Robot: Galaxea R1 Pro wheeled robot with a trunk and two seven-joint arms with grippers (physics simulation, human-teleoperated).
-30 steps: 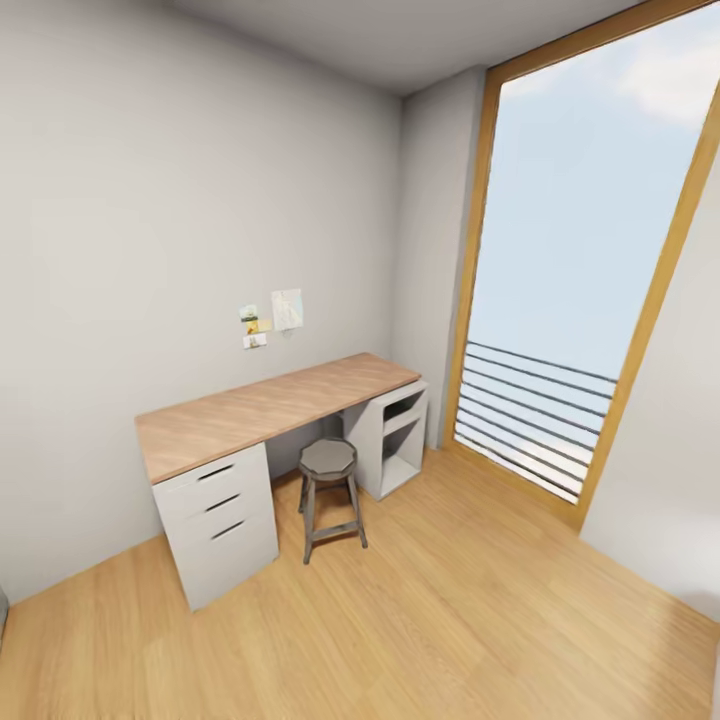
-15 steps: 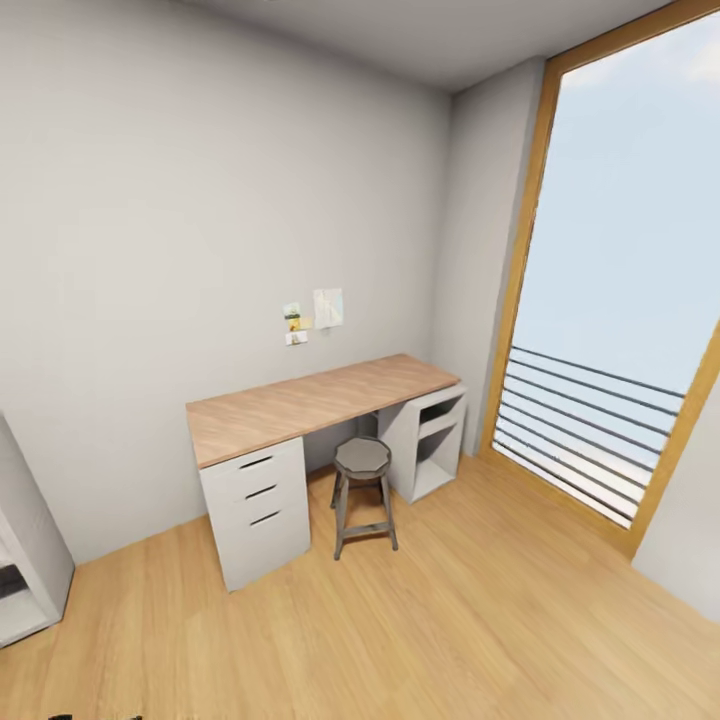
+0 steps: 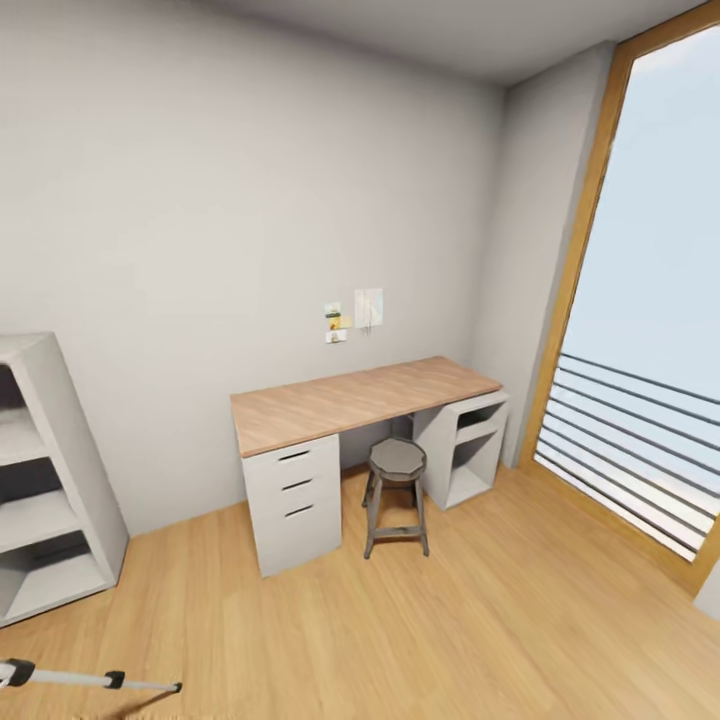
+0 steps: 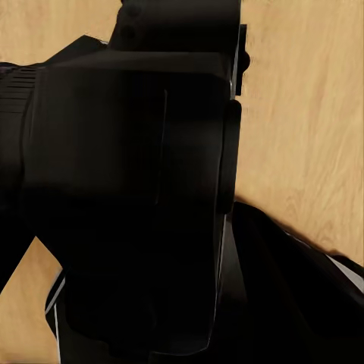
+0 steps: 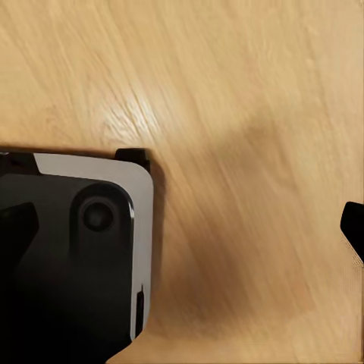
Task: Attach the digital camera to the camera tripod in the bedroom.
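Note:
A black boxy body with a ribbed lens barrel, the digital camera (image 4: 129,189), sits right against the left wrist view and hangs above the wood floor, so my left gripper is shut on it; the fingers blend into the black. In the head view, one silver leg with a black joint and foot of the camera tripod (image 3: 85,679) lies across the bottom left corner; the rest of it is out of frame. The right wrist view looks down on floor and a large black object with a silver edge, with one black fingertip (image 5: 353,227) at the frame's edge and nothing between the fingers.
In the bedroom a wood-topped white desk (image 3: 360,400) stands against the grey wall, with a grey round stool (image 3: 396,495) in front. A white cube shelf (image 3: 45,480) is at the left and a tall wood-framed window (image 3: 650,330) at the right. My dark base (image 5: 68,265) shows below.
The head view has swung left: desk, stool and window have slid right in the picture. The white shelf and the tripod leg have come into view at the left.

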